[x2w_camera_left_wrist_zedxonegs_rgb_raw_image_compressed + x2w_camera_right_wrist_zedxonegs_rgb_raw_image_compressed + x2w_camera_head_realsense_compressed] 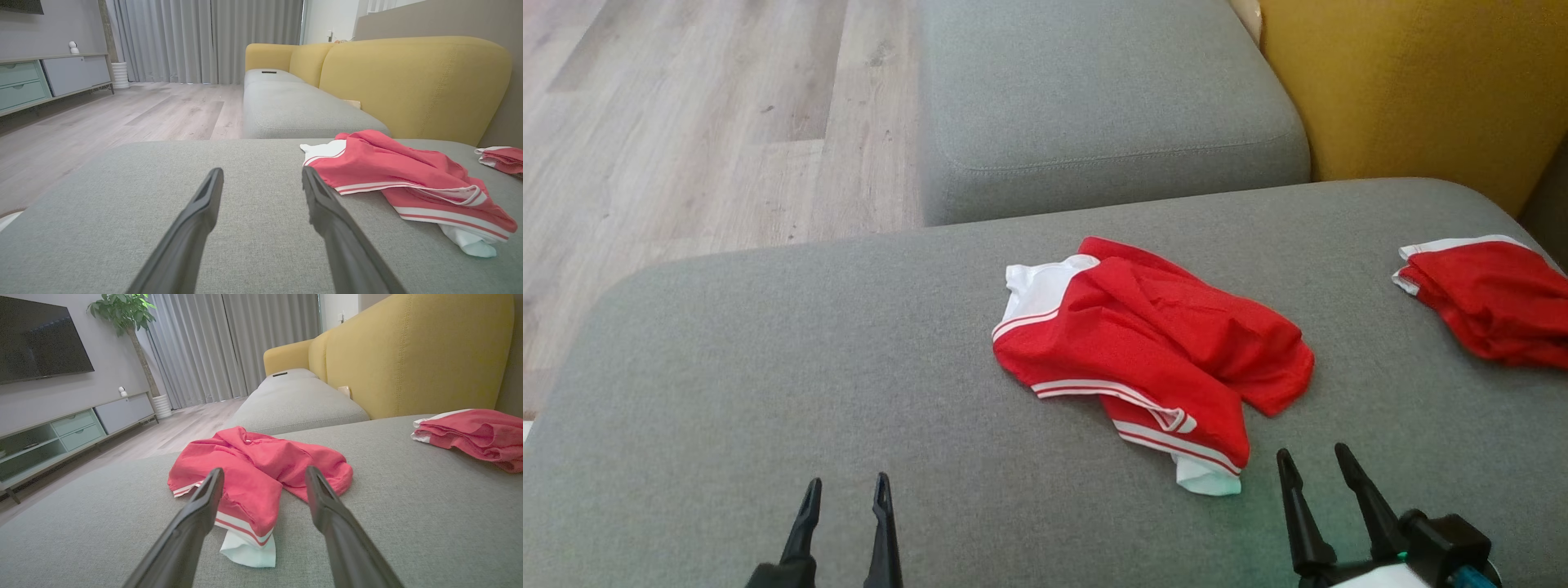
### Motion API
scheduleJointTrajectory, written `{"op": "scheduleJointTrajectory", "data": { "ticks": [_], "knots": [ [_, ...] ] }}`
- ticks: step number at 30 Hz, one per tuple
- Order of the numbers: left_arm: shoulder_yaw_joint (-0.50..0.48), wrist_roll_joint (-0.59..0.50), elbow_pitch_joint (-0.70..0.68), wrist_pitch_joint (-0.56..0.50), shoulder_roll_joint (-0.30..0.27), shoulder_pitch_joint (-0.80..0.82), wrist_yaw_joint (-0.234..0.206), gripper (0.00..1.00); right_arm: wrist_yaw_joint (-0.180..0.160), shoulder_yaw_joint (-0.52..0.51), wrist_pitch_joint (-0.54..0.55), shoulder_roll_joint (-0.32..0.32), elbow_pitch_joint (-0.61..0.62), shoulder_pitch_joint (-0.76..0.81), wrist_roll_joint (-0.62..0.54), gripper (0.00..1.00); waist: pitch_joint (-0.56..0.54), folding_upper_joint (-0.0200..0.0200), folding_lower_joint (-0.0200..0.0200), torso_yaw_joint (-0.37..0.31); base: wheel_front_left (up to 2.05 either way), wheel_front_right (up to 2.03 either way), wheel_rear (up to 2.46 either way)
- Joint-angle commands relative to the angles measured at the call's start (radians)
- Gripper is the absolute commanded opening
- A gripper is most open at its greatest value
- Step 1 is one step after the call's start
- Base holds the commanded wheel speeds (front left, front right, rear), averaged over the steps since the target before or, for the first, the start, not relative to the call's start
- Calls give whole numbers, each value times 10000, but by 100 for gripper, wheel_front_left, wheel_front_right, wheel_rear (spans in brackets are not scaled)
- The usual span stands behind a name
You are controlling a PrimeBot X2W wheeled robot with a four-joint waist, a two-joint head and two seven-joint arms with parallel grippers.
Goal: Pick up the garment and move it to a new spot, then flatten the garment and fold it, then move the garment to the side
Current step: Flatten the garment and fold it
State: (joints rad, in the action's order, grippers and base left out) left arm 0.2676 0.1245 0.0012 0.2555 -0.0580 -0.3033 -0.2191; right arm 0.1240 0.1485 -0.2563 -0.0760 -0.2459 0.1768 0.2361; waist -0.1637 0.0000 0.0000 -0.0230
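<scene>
A crumpled red garment (1160, 343) with white stripes and white trim lies on the grey sofa cushion (768, 367), right of centre. It shows to the right in the left wrist view (392, 171) and straight ahead in the right wrist view (253, 465). My left gripper (847, 490) is open near the cushion's front edge, well left of the garment, with nothing between its fingers (204, 204). My right gripper (1313, 461) is open too, just in front of the garment's lower right corner and apart from it.
A second red and white garment (1486, 298) lies at the cushion's right edge. Behind are another grey seat cushion (1094, 106) and the yellow sofa back (1405, 90). Wooden floor (686, 122) lies to the left, beyond the cushion's edge.
</scene>
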Motion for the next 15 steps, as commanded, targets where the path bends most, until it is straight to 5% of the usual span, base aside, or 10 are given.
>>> {"op": "scheduleJointTrajectory", "data": {
  "ticks": [1,15],
  "knots": [
    [-279,-39,-291,62,77,388,6,100,67,228,-55,-16,302,-318,-74,100,10,0,0,5,0,0,0],
    [-178,-8,-126,62,77,369,66,100,67,277,-55,-13,256,-276,-16,100,-38,0,0,39,0,0,0]
  ]
}}
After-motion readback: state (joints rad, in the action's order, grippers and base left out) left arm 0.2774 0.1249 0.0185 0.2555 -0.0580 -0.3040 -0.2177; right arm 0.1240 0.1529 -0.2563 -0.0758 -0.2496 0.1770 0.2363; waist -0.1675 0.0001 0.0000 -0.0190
